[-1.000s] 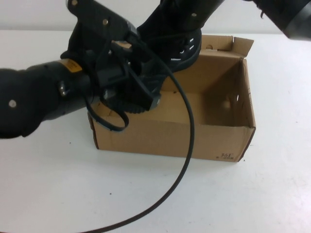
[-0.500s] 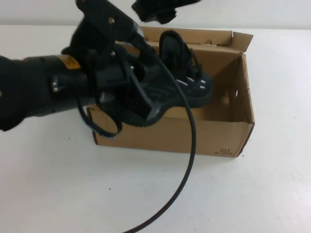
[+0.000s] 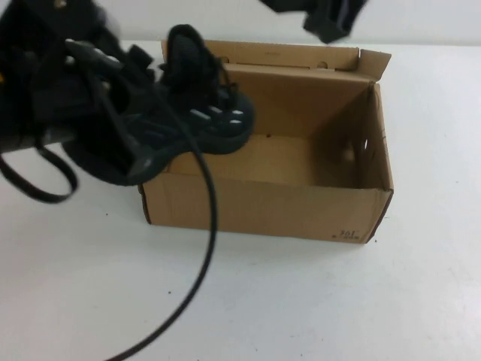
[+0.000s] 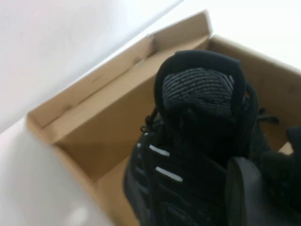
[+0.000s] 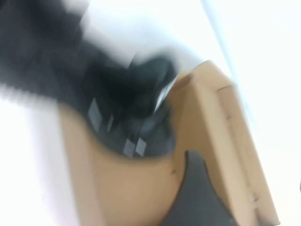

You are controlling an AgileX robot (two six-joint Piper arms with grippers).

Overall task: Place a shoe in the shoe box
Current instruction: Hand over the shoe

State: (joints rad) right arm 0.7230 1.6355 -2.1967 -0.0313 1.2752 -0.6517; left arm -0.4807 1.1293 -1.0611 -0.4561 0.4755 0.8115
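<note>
The black knit shoe (image 3: 207,120) with white dashes hangs tilted over the left end of the brown cardboard shoe box (image 3: 301,214), its toe over the box's inside and its heel out past the left wall. My left gripper (image 3: 135,143) is shut on the shoe's heel part. In the left wrist view the shoe's collar (image 4: 200,89) fills the middle, with one finger (image 4: 242,188) pressed to it and the box (image 4: 108,127) below. My right gripper (image 3: 331,19) is open and empty, high above the box's far wall. The right wrist view is blurred and shows the shoe (image 5: 136,127), the box (image 5: 207,117) and one finger (image 5: 197,197).
A black cable (image 3: 207,226) hangs from my left arm across the box's front wall down to the white table (image 3: 421,301). A flap (image 3: 374,64) stands up at the box's far right corner.
My left arm has pulled left with the shoe, from the box's middle to its left end. My right gripper has moved right, staying high above the box.
</note>
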